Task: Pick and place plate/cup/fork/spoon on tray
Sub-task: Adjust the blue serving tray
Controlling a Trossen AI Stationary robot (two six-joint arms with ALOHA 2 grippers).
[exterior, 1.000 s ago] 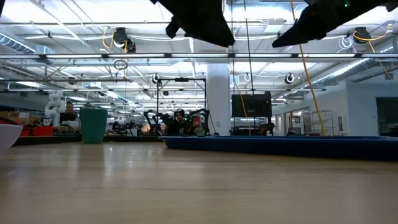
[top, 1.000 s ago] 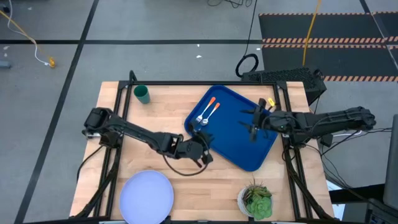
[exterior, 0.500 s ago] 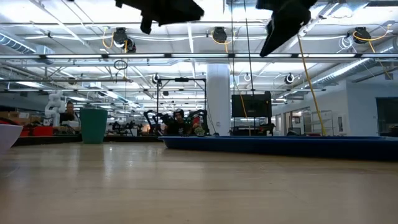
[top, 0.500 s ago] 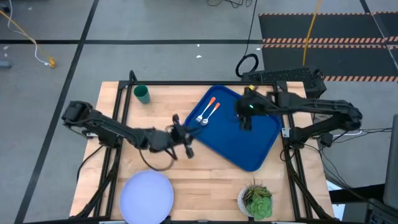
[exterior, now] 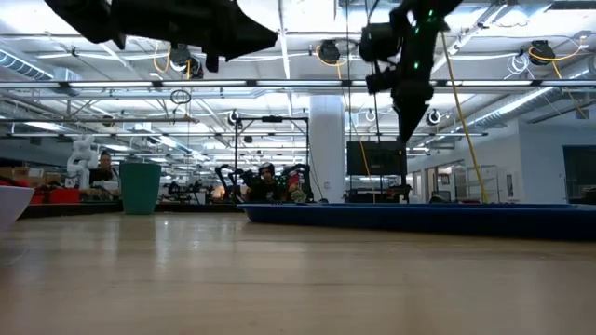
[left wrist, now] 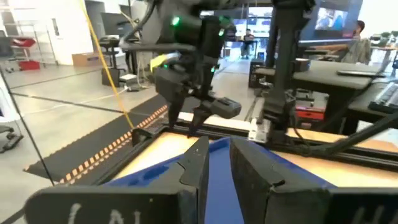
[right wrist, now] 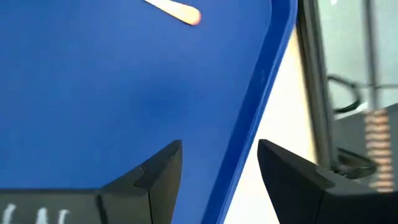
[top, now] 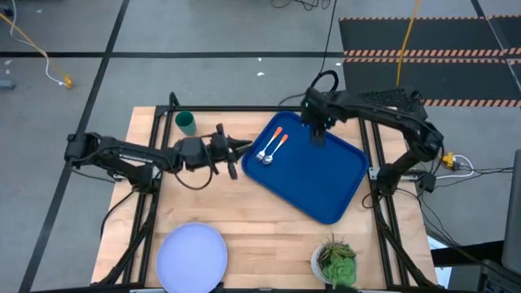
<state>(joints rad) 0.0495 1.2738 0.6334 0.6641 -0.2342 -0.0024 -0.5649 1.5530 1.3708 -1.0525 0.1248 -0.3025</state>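
While the left claw (top: 236,147) hangs above the wooden surface (top: 244,220) just left of the tray (top: 326,175), its fingers (left wrist: 252,177) stand close together with a narrow gap between them and nothing in it. From its wrist camera the tray's blue floor shows through that gap, with the other arm farther off. The right claw (top: 316,134) is over the far part of the tray, raised off it, its fingers (right wrist: 158,171) spread apart and empty; its wrist camera looks down on the tray's floor and raised rim.

On the tray's far left part lie the fork (top: 268,145) and the spoon (top: 275,149), side by side, orange handles pointing to the far side. The cup (top: 186,123) stands upright at the far left of the surface, well apart from the tray. The plate (top: 191,255) lies at the near edge, left of centre, also off the tray. A potted plant (top: 336,261) sits at the near right corner.
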